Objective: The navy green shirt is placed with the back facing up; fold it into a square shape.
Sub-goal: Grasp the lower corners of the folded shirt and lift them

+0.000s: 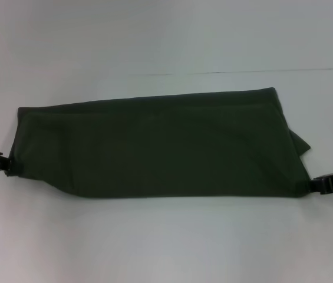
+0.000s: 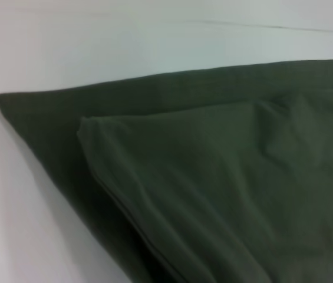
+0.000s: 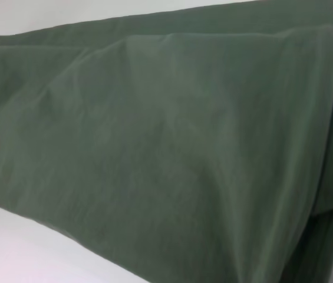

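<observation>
Bare table (image 1: 166, 247) lies nearest, and beyond it the navy green shirt (image 1: 154, 147) stretches as a long folded band across the middle. Left pincer (image 1: 4, 164) touches its left end, right pincer (image 1: 315, 185) its right near corner; whether either is clamped I cannot tell. To square it, I'd carry one end over level, edges matched

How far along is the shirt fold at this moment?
Done: the navy green shirt already lies as a long doubled band on the table. In hand: left gripper and right gripper sit at its two ends. Left: folding the band across into a square.
</observation>
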`<state>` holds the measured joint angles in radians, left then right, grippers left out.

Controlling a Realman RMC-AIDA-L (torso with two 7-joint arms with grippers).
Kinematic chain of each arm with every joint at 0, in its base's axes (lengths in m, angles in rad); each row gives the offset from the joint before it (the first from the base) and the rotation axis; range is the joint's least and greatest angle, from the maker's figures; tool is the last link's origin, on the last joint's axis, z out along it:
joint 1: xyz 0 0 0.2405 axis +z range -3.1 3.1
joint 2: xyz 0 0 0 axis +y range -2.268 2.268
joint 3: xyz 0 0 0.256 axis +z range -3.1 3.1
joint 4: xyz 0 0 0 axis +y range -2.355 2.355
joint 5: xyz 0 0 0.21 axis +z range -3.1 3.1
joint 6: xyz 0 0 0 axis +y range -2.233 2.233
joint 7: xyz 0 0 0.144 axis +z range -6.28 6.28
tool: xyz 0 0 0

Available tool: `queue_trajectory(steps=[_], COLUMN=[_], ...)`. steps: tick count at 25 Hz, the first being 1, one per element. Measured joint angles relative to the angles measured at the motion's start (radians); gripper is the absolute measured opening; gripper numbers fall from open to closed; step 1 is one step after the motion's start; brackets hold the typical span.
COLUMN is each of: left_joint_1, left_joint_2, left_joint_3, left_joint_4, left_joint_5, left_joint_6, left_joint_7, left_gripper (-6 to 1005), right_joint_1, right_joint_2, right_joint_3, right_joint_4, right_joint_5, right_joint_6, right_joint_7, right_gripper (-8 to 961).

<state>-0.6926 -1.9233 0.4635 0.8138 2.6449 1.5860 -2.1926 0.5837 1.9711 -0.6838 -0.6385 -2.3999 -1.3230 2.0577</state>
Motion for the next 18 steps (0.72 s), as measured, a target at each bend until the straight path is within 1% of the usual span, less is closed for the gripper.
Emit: queue_trajectory(steps=[5, 7, 13, 18], left_joint_1=[0.008, 0.008, 0.011, 0.015], left_joint_2=[-0.002, -0.002, -0.001, 0.0], left_joint_3=[-0.001, -0.001, -0.011, -0.013], left_joint_4=[0.01, 0.01, 0.023, 0.038], left_joint_5=[0.001, 0.002, 0.03, 0.056], left_joint_6=[0.009, 0.013, 0.039, 0.069], left_joint_7=[-0.002, -0.002, -0.002, -0.005], left_gripper=[13, 13, 14, 14], right_joint_1=[-0.026, -0.03, -0.048, -0.065], right_joint_2=[0.01, 0.01, 0.01, 0.004], right_joint_3=[0.026, 0.03, 0.036, 0.049], right_joint_4=[-0.039, -0.044, -0.05, -0.05], right_joint_5=[0.018, 0.019, 0.019, 0.019], right_joint_6=[-0.06, -0.072, -0.099, -0.112], right_joint_7=[-0.02, -0.019, -0.016, -0.013], right_gripper=[33, 34, 35, 57])
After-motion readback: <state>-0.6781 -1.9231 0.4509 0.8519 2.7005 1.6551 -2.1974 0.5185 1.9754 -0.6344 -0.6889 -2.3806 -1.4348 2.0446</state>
